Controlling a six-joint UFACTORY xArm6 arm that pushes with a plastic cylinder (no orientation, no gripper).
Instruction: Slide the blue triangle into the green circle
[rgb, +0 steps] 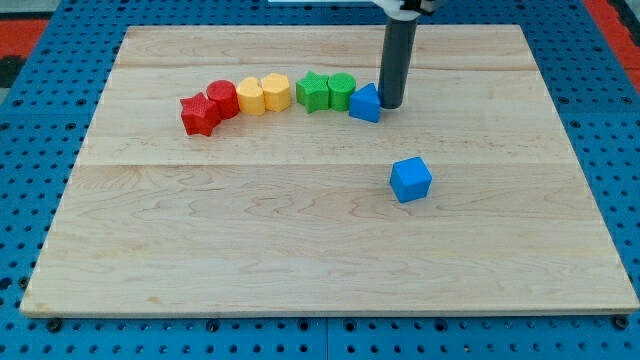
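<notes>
The blue triangle (365, 103) lies near the top middle of the wooden board (300, 250), touching the right side of the green circle (342, 91). My tip (391, 105) stands right against the blue triangle's right side. The rod rises from there to the view's top edge.
A row of blocks curves left from the green circle: a green star (313, 91), a yellow hexagon-like block (276, 92), a yellow block (250, 97), a red cylinder (222, 99) and a red star (198, 115). A blue cube (410, 179) sits alone below right of my tip.
</notes>
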